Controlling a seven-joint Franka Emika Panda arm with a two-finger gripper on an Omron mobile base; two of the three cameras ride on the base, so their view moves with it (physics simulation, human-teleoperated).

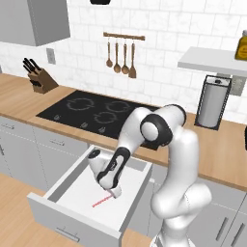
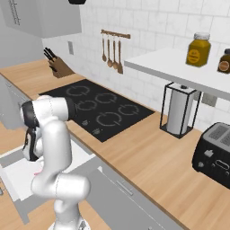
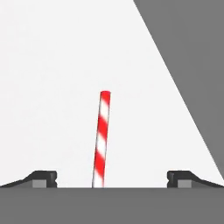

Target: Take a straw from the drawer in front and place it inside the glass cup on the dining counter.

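**Spotter:** Where's the straw sitting for you?

**Operator:** The straw (image 3: pixel 101 139) lies flat on the white floor of the open drawer (image 1: pixel 58 212). From my hand camera it runs away from the pincer (image 3: pixel 112 179), one end between the two tips and a bit nearer the left one, the far end leaning slightly right. In the left base view I see it (image 1: pixel 102 201) just under and ahead of the hand.

**Spotter:** And the pincer?

**Operator:** Spread wide, nothing in it, both tips well clear of the straw on either side.

**Spotter:** How do you expect it to handle?

**Operator:** I'd judge it very light, thin and smooth, so it could roll or skid on that slick floor if one tip nudges it first. Probably hollow, so it may flatten under a hard squeeze. I'd centre over it, come down until the tips nearly meet the floor, and close across its width near the middle so it doesn't swing.

**Spotter:** Anything crowding you?

**Operator:** The drawer's grey side wall (image 3: pixel 192 74) stands off to the pincer's right.
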